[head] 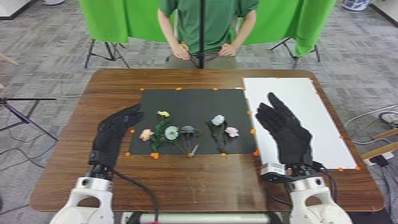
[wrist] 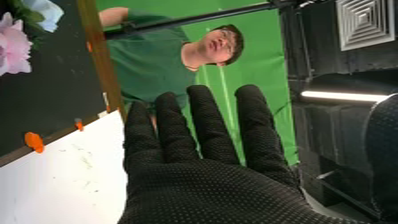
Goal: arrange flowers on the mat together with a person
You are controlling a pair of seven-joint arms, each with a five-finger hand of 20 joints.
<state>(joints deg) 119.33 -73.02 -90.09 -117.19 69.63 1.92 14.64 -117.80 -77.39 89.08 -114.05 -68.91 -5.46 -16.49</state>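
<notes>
Flowers [head: 171, 132] in two clusters on the black mat [head: 200, 102].
Head view: the left hand [head: 122, 124] is at the mat's left edge, the right hand [head: 282, 125] over the white sheet [head: 315, 107], both released, the left fingers partly curled and the right fingers extended. Right wrist view: the right hand [wrist: 222, 190] is empty, fingers straight; a pink flower [wrist: 12, 47] and a pale blue flower [wrist: 44, 12] show against the mat.

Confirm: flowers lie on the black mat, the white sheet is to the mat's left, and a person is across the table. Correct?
Not quite: the head view shows the white sheet to the right of the black mat, not its left. The flowers do lie on the mat, and the person is across the table.
</notes>
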